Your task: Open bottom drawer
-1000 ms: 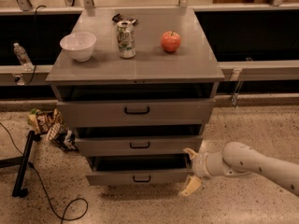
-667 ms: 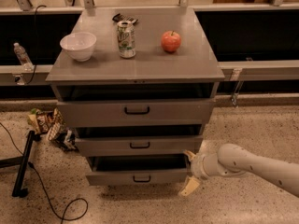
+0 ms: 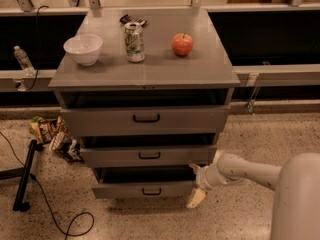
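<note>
Obs.: over the last second the hand [image 3: 195, 185] has crept slightly left and now sits at the right end of the bottom drawer [image 3: 125, 190], the lowest and nearest-the-floor of the three grey fronts. Its two pale fingers are spread wide, one above and one below that corner. The drawer front itself lies about where it did. A dark gap shows above it, so it stands partly out, but I judge the pull has barely advanced. The small black loop handle [image 3: 151, 191] is untouched, well left of the hand. Whether either finger actually presses on the front's edge: cannot tell, since the fingertips merge with the shadow there. The arm's large near link is cut off at the right and bottom. On the counter [image 3: 150, 74] stand a white bowl [image 3: 83, 49], a drinks can [image 3: 134, 42] and a red apple [image 3: 182, 44]. A dark item [image 3: 132, 20] behind the can is not identifiable. The drawer interiors are all in black shadow.
</note>
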### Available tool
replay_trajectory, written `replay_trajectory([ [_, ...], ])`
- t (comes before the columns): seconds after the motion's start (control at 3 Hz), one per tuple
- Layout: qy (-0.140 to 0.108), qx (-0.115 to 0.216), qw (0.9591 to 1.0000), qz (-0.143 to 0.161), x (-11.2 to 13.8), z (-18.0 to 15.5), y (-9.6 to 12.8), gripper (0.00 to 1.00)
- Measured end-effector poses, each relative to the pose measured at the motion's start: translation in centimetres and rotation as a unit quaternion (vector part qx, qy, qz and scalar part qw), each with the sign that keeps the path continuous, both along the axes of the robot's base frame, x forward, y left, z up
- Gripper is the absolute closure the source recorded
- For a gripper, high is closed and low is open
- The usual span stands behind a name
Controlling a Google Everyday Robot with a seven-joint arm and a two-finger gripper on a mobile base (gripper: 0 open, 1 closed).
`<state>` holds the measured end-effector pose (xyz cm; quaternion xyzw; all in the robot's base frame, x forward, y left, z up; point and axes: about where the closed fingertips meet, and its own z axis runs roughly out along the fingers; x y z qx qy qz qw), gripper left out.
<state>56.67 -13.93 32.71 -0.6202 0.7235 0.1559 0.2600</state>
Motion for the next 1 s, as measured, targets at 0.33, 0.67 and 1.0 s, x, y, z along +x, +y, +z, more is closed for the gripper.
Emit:
replay_trajectory([
  [0.33, 0.001, -0.01, 0.9996, 0.025, 1.9, -3.4, 1.6, 0.0],
  [0.67, 0.021, -0.017, 0.9986, 0.045, 2.9, -7.7, 2.0, 0.0],
  [1.0, 0.04, -0.027, 0.9976, 0.048, 2.9, -10.6, 1.5, 0.0],
])
